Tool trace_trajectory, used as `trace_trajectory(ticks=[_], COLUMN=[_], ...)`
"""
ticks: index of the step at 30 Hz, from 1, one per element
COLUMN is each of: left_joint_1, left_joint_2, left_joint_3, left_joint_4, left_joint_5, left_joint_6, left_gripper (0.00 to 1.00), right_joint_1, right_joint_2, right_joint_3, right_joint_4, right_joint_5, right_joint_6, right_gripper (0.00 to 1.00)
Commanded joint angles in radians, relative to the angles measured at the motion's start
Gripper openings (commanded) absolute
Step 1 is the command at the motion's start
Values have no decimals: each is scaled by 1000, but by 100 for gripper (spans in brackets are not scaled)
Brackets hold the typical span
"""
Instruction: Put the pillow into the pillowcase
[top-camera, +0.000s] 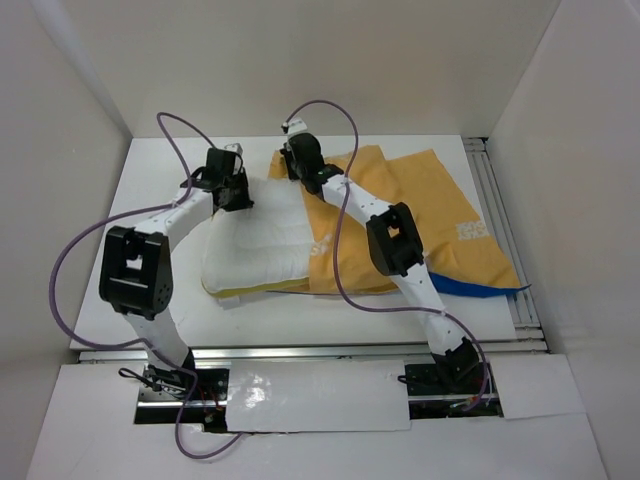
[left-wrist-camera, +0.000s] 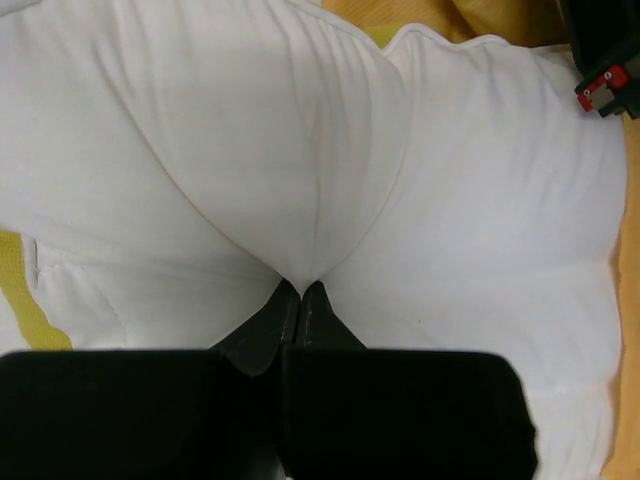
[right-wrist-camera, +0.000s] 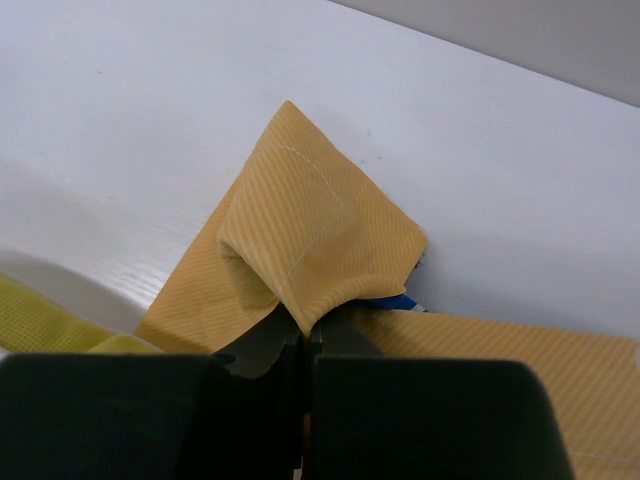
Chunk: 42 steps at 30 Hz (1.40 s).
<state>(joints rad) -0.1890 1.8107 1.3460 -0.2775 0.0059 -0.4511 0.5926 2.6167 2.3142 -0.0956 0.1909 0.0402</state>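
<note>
The plump white pillow (top-camera: 262, 243) lies mid-table, its right part over the pillowcase (top-camera: 440, 220), which is spread orange side up with a blue edge at the lower right. My left gripper (top-camera: 232, 190) is at the pillow's far left corner, shut and pinching a fold of the pillow (left-wrist-camera: 300, 200). My right gripper (top-camera: 297, 158) is at the far edge of the pillowcase, shut on a lifted fold of its orange fabric (right-wrist-camera: 310, 240). A bit of the blue side shows under that fold.
White walls enclose the table (top-camera: 150, 200) on the left, back and right. A metal rail (top-camera: 500, 220) runs along the right edge. Purple cables loop over both arms. The right arm stretches across the pillowcase.
</note>
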Motion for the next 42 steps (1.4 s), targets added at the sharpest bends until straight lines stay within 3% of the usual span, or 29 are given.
trace_trajectory(ticks=[1,8,15,21,27,31,33,34,36,37,38,40,41,42], left_joint_1=[-24,-124,-216,-282,-314,-314,-314,-314,-303,-294,-294,-294,-294,-294], left_joint_2=[-166,-404,-513,-499,-528,-537,-547,-547,-547,-538,-537,-537,-537,-537], left_joint_3=[-44,-108,-133,-133,-208,-239,-290,-291,-304,-324,-324,-340,-340,-340], left_joint_4=[80,133,193,310,428,354,257,256,155,134,118,84,69,57], left_joint_5=[25,-20,-141,-262,-325,-420,-496,-497,-508,-508,-508,-508,-508,-508], left_joint_6=[26,26,-66,-138,-167,-187,-245,-245,-287,-308,-308,-317,-317,-317], left_gripper=[0,0,0,0,0,0,5,14,29,38,54,68,71,75], right_joint_1=[36,121,222,323,332,332,323,313,302,290,280,265,251,251], right_joint_2=[-203,-420,-529,-540,-494,-468,-468,-468,-468,-468,-477,-503,-517,-550], right_joint_3=[-9,-90,-111,-61,-41,-88,-148,-148,-161,-161,-161,-173,-193,-206], right_joint_4=[79,42,-33,-95,-173,-193,-193,-193,-208,-222,-222,-231,-231,-222], right_joint_5=[-83,-235,-277,-151,-62,-62,-135,-136,-157,-191,-206,-243,-243,-243], right_joint_6=[3,-6,18,95,176,199,208,208,208,208,208,221,221,221], right_gripper=[0,0,0,0,0,1,31,31,47,65,73,88,100,100])
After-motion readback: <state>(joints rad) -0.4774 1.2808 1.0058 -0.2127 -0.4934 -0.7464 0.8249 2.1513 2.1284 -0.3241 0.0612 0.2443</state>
